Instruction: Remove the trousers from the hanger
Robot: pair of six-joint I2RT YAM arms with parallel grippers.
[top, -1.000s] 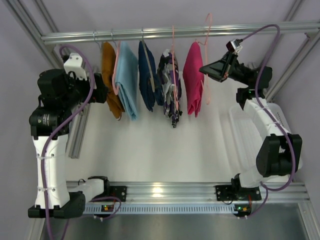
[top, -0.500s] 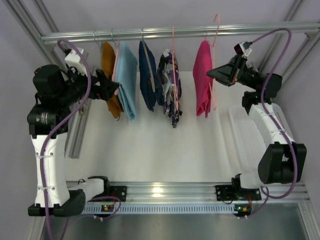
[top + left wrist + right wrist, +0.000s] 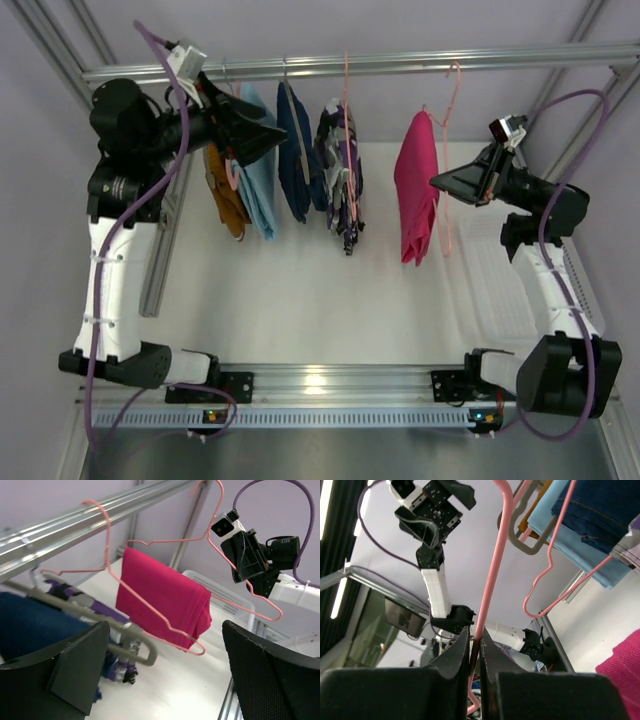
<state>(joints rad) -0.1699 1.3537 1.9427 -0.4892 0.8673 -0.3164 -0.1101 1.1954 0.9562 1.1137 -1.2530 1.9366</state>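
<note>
**Right arm holds the hanger, left arm not on the cloth yet**

Step in hand, my read: one hanger is held clear so the other arm can strip it.

- Right gripper point(image 3: 475, 642): pinched together on the thin pink wire hanger point(image 3: 491, 565). Looks like one sloping shoulder wire.
- That hanger carries the plain magenta-pink folded cloth trousers point(image 3: 415, 190), draped over its bottom bar. They hang above the far-right part of the white surface point(image 3: 300, 300), well apart from the other garments.
- From above, the hook sits at the aluminium rail point(image 3: 400, 62). Can't tell whether it's seated or lifted off.
- Left gripper point(image 3: 268, 134): jaws wide apart, nothing in them. It's up by the rail at the left end of the row, just beside the light blue folded garment point(image 3: 255, 185), and points along the row. The pink trousers sit framed between its fingers but well off.
- Dark navy trousers and the white and purple patterned garment: mid-rail on their own hangers, no gripper on them.

Next move, judging from this: the left arm crosses past the row without snagging it and closes on the magenta fold near the bar. It then draws the cloth off while the right holds the wire steady. Risks: thin wire twisting in the pinch, hanger swinging. The white perforated plastic basket point(image 3: 500, 290) at the right edge looks like a drop spot, but that's a guess.

Writing: none legible. No brand or label readable on arms, garments or basket.
</note>
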